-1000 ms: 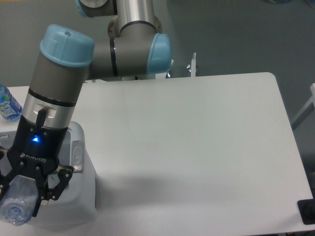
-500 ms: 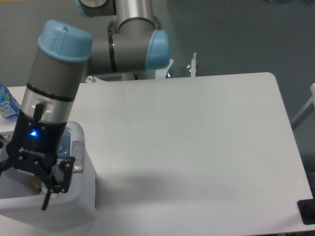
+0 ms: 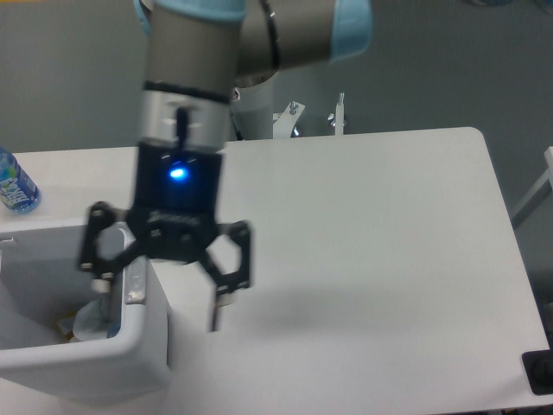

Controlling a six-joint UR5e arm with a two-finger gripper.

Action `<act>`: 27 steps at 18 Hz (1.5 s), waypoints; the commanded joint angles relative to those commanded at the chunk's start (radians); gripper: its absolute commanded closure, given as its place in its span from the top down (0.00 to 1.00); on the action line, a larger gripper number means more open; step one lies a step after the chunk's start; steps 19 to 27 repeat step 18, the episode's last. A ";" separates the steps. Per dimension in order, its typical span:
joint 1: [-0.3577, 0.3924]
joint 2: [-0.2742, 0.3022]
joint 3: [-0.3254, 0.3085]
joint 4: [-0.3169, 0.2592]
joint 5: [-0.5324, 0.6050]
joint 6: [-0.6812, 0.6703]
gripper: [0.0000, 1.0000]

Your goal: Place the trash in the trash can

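Note:
The trash can (image 3: 82, 363) is a white boxy bin at the table's lower left, with a grey tab (image 3: 135, 282) on its right rim. Inside it, against the right wall, lies the clear plastic bottle (image 3: 90, 322), partly hidden by the wall and my left finger. I cannot make out the white wrapper. My gripper (image 3: 160, 301) hangs open above the bin's right wall, one finger over the bin and the other over the table. Nothing is between the fingers.
A small blue-labelled water bottle (image 3: 14, 183) stands at the far left edge of the white table (image 3: 363, 242). A small metal bracket (image 3: 339, 114) sticks up behind the table's far edge. A dark object (image 3: 540, 372) sits at the lower right corner.
One second ago my gripper held the bottle low at the bin's left front. The bottle dropped into the bin, and my gripper has since moved right and upward, empty and open.

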State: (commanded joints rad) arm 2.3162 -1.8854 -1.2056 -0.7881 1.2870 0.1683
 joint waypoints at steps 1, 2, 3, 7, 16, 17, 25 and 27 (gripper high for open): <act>0.005 0.006 -0.003 -0.037 0.002 0.058 1.00; 0.011 0.008 -0.008 -0.077 0.009 0.119 1.00; 0.034 0.015 -0.009 -0.113 0.034 0.179 1.00; 0.055 0.040 -0.023 -0.244 0.205 0.440 1.00; 0.121 0.086 -0.045 -0.355 0.319 0.703 1.00; 0.135 0.091 -0.046 -0.355 0.318 0.703 1.00; 0.140 0.091 -0.045 -0.356 0.313 0.703 1.00; 0.140 0.091 -0.045 -0.356 0.313 0.703 1.00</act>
